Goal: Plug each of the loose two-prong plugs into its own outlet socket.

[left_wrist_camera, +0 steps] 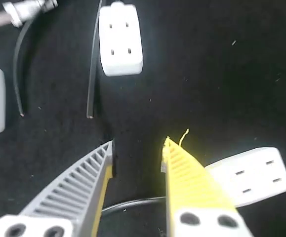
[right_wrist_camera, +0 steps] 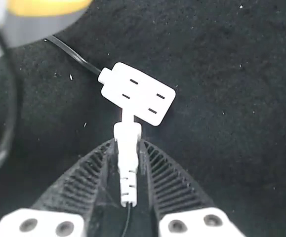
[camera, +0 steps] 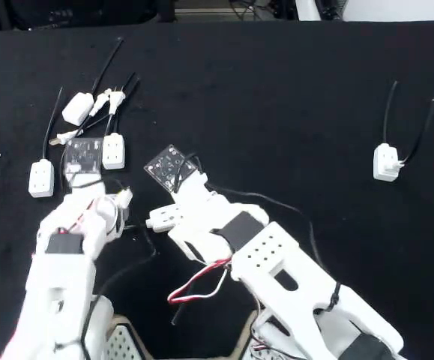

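Right gripper [right_wrist_camera: 127, 145]: clamped on a white two-prong plug [right_wrist_camera: 127, 163], one ribbed finger on each side of its body.
Held plug: its nose touches the side edge of the facing socket [right_wrist_camera: 139, 96]. I cannot tell whether the prongs are seated.
Facing socket: lies flat, four slots on its top face, all bare. Its black cord runs off from the far end.
Left gripper [left_wrist_camera: 138, 145]: fingers apart with nothing between them, over bare black table. A black cable [left_wrist_camera: 133, 203] crosses at their base.
Sockets by the left gripper: the upper socket [left_wrist_camera: 120, 39] and the lower socket [left_wrist_camera: 251, 175] both show bare slots. The lower one lies just beside the yellow finger [left_wrist_camera: 189, 182].
Left cluster: near the table's [camera: 276, 90] left edge lie three white sockets [camera: 41, 178] [camera: 113, 150] [camera: 76, 109] and three loose plugs [camera: 115, 97] [camera: 63, 137], close together with cords crossing.
Right-edge socket [camera: 385, 161]: lies alone near the right edge, with two cords rising from it. What looks like a plug sits at its side.
Room: a wide stretch of black table separates the cluster from the right-edge socket. Both arms come in from the front edge, the left arm [camera: 67, 247] beside the right arm [camera: 276, 262].
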### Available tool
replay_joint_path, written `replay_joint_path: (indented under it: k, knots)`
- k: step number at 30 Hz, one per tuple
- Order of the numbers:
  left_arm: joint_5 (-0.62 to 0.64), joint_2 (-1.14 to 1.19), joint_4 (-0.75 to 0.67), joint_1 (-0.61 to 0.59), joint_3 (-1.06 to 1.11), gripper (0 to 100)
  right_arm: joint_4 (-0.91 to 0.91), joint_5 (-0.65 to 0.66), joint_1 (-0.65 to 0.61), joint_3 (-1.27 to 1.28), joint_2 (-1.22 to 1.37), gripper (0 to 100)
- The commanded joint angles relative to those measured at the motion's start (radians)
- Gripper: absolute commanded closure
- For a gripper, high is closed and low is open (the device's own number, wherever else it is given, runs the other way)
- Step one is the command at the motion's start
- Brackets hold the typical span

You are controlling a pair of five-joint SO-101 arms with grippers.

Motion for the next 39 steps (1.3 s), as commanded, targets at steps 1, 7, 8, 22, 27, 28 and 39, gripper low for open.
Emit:
replay_joint_path:
  k: [1, 7, 8, 22, 27, 28, 39]
  knots:
    - [0.014, 0.272, -0.078, 0.041, -0.134, 83, 0.02, -0.003, 0.017, -0.059, 0.012, 98.8]
    - [0.057, 0.508, -0.149, 0.124, -0.219, 83, 0.02, -0.003, 0.02, -0.079, 0.108, 98.8]
    - [0.058, 0.532, -0.149, 0.134, -0.228, 83, 0.023, -0.003, 0.021, -0.09, 0.133, 98.8]
    - [0.149, 0.479, -0.051, 0.269, -0.193, 83, 0.0, -0.002, 0.084, -0.15, 0.277, 98.8]
    - [0.149, 0.419, -0.057, 0.28, -0.163, 83, 0.003, 0.021, 0.143, -0.166, 0.277, 98.8]
    - [0.149, 0.41, -0.057, 0.277, -0.162, 83, 0.018, 0.026, 0.147, -0.171, 0.277, 98.8]
    - [0.075, 0.393, 0.015, 0.101, -0.188, 83, 0.342, 0.135, 0.189, -0.426, 0.291, 98.8]
